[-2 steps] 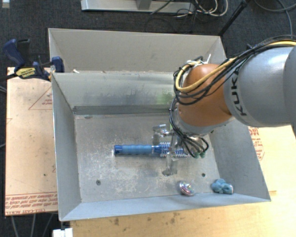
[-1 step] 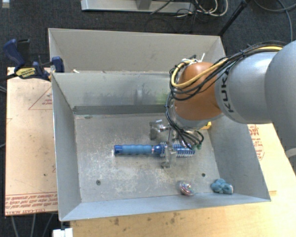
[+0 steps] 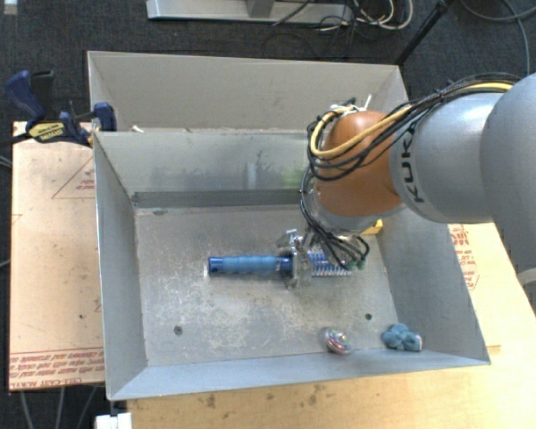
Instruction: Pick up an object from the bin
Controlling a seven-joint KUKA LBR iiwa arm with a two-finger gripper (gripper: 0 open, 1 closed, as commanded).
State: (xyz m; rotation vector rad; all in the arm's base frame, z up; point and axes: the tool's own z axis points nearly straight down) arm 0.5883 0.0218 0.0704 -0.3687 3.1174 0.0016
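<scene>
Slippage worries me: my hand (image 3: 294, 262) sits low over the blue-handled brush (image 3: 246, 264) lying mid-bin (image 3: 205, 329), at the neck where handle meets bristles. I cannot tell how wide it stands. Caught off-centre, the long handle could tip and drop. A round trinket (image 3: 338, 340) and a blue lump (image 3: 401, 338) lie close together, near the front-right corner.

You can read 1 word here: "KUKA", in dark capital letters on the grey casing of the arm (image 3: 464, 150). It sits at the casing's end, just beside the orange wrist cover (image 3: 357, 172). The letters are turned on their side, running along that edge of the casing.
</scene>
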